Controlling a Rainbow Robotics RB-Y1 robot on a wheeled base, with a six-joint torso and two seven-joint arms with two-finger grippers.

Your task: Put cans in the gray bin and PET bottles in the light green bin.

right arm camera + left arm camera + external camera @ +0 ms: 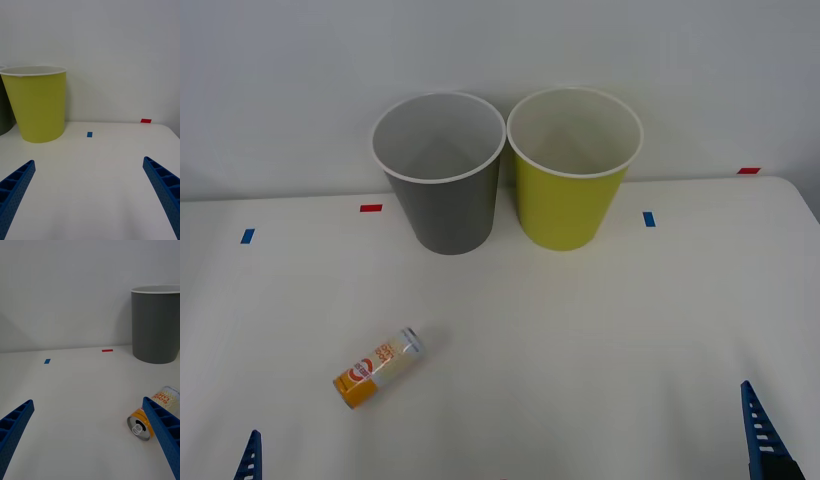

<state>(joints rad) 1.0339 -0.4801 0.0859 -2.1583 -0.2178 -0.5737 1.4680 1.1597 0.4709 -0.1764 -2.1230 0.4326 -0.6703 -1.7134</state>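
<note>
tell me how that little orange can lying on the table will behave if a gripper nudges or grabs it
The can lies on its side on the smooth white table, so a nudge across its length would probably roll it. It looks slim and thin-walled, likely light, so a hard squeeze may dent it. Its glossy skin could slip between fingers.

Count on tabletop (580, 330): bins, two — gray bin (442, 190), light green bin (573, 185) just beside it. Cans: one, can (378, 367). Tape marks: five — three red, two blue.

Plain white wall (300, 80) behind white table (580, 330).
</note>
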